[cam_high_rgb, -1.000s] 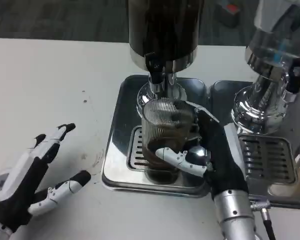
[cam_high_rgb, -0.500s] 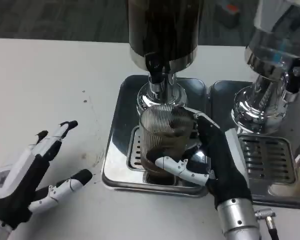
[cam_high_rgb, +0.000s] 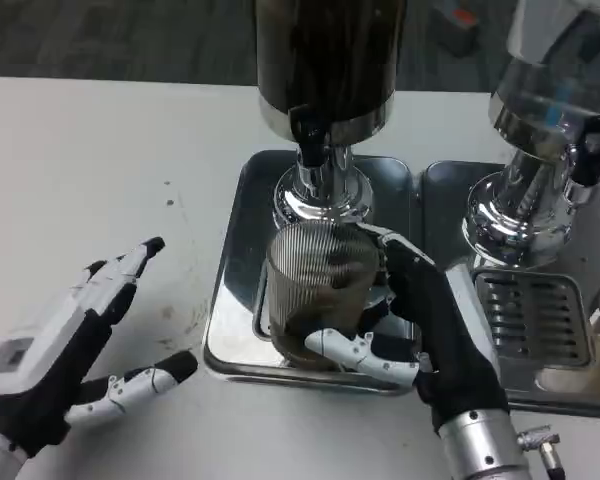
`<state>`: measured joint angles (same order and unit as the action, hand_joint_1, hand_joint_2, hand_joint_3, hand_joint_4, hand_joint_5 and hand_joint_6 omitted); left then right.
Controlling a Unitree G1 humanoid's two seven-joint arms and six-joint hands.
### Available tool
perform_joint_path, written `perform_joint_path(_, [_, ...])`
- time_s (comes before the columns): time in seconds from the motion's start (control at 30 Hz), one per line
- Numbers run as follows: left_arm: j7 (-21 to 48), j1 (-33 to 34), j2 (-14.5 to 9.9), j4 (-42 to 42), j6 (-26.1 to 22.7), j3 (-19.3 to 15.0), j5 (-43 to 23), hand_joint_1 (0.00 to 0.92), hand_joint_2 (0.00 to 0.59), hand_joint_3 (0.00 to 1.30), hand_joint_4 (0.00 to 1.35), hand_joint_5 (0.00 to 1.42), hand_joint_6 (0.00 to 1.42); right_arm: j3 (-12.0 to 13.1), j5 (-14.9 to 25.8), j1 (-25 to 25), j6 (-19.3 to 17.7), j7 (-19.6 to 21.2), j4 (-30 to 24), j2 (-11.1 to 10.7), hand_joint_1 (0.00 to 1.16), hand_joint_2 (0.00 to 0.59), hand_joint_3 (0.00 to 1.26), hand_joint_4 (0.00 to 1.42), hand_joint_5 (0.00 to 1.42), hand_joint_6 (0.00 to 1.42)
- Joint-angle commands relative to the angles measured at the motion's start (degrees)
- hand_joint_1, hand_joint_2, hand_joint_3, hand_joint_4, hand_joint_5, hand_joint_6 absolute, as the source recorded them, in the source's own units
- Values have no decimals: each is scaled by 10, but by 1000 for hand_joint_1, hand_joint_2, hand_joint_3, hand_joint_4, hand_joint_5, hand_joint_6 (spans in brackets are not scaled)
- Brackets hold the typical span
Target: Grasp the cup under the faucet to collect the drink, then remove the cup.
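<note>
Your right hand (cam_high_rgb: 420,320) clamps the upright cup (cam_high_rgb: 315,290), which sits toward you from the faucet (cam_high_rgb: 310,140); your left hand (cam_high_rgb: 70,350) hovers spread above the table (cam_high_rgb: 100,170).

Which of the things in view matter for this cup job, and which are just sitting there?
In the job: ribbed cup, right hand holding it, dark dispenser's faucet, drip tray.
Not in the job: second dispenser, its tray, open left hand.

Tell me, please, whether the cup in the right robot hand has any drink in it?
Yes: the ribbed clear cup shows dark liquid near its bottom, well below the rim.
</note>
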<state>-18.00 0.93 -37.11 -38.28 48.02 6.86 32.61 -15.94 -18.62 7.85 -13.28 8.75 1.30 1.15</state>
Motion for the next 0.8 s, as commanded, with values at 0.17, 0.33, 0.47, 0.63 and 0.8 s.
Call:
perform_joint_path(0.17, [31, -33, -25, 70, -61, 5, 25, 0, 61, 0, 0, 0, 0, 0, 13, 4, -7, -34, -46, -14, 1053, 219, 362, 539, 722, 931])
perform_joint_path(0.33, [33, -70, -38, 131, -95, -7, 29, 0, 57, 0, 0, 0, 0, 0, 14, 13, -6, -44, -68, -14, 1052, 219, 366, 546, 723, 937])
perform_joint_path(0.47, [31, -107, -47, 174, -109, -21, 31, 0, 56, 0, 0, 0, 0, 4, 19, 24, -1, -55, -79, -19, 1051, 219, 368, 547, 723, 939])
perform_joint_path(0.63, [43, -139, -57, 208, -120, -24, 35, 0, 55, 0, 0, 0, 0, 1, 21, 39, 1, -66, -102, -22, 1051, 219, 369, 548, 723, 940])
perform_joint_path(0.8, [45, -165, -55, 239, -135, -28, 38, 0, 55, 0, 0, 0, 0, -2, 30, 57, 6, -83, -131, -25, 1051, 219, 369, 548, 723, 940])
